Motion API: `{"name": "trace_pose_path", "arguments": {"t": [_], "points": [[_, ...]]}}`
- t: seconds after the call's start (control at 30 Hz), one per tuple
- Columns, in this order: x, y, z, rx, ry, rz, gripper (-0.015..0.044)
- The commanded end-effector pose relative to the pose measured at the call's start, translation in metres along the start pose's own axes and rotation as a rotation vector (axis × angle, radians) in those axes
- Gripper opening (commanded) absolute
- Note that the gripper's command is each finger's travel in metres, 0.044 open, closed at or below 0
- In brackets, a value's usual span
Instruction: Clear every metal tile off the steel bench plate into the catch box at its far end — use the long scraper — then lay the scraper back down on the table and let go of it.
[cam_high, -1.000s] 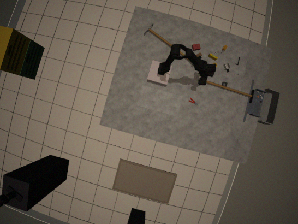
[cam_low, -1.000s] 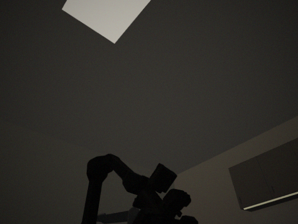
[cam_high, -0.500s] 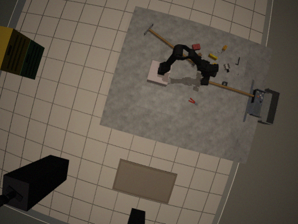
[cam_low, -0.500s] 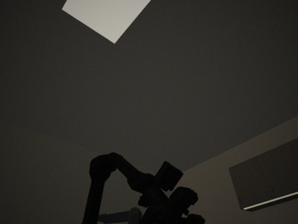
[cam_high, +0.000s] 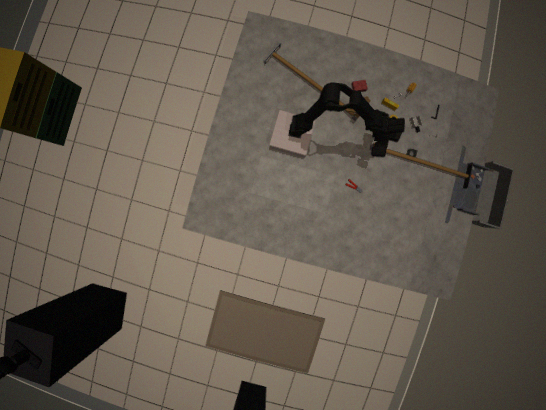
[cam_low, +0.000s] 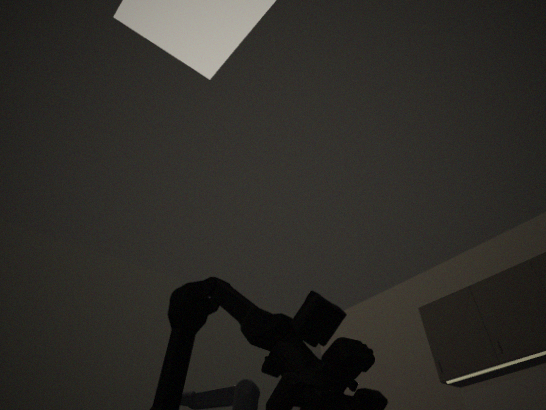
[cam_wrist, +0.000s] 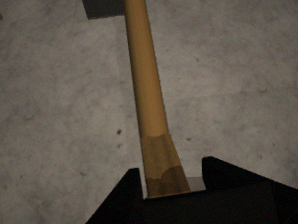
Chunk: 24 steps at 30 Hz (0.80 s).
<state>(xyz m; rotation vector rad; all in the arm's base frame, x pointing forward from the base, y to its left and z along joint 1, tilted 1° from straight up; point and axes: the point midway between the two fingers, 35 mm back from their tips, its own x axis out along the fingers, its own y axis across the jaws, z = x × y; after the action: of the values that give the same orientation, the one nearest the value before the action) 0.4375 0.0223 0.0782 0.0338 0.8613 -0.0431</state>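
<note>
My gripper (cam_high: 381, 151) (cam_wrist: 171, 172) is shut on the wrapped grip of the long scraper's handle. The scraper's wooden handle (cam_high: 425, 163) (cam_wrist: 147, 75) reaches right from it. Its dark head (cam_high: 468, 176) is over the upper part of the bluish steel bench plate (cam_high: 464, 199); whether it touches the plate I cannot tell. A few small tiles (cam_high: 478, 175) lie close together just right of the head, near the plate's far end. The dark catch box (cam_high: 500, 196) stands right beyond the plate; its inside is too dark to make out. In the exterior view the gripper's fingers are not clear.
A second long-handled tool (cam_high: 297, 72) lies at the upper left, partly under the arm. A red block (cam_high: 359, 85), yellow block (cam_high: 390, 103), orange tool (cam_high: 411, 88), black hex key (cam_high: 436, 112) and small dark square (cam_high: 411, 152) lie above the scraper's handle. Red pliers (cam_high: 353, 185) lie below.
</note>
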Motion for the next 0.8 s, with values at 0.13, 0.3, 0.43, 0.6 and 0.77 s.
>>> {"name": "trace_pose_path", "arguments": {"t": [0.13,0.3,0.43,0.6,0.77], "points": [[0.004,0.001,0.013,-0.001,-0.012,0.004,0.0000],[0.008,0.001,0.020,-0.001,-0.013,0.004,0.0000],[0.011,0.001,0.025,-0.001,-0.013,0.004,0.0000],[0.015,0.001,0.031,-0.001,-0.014,0.004,0.0000],[0.019,0.001,0.037,-0.001,-0.014,0.004,0.0000]]}}
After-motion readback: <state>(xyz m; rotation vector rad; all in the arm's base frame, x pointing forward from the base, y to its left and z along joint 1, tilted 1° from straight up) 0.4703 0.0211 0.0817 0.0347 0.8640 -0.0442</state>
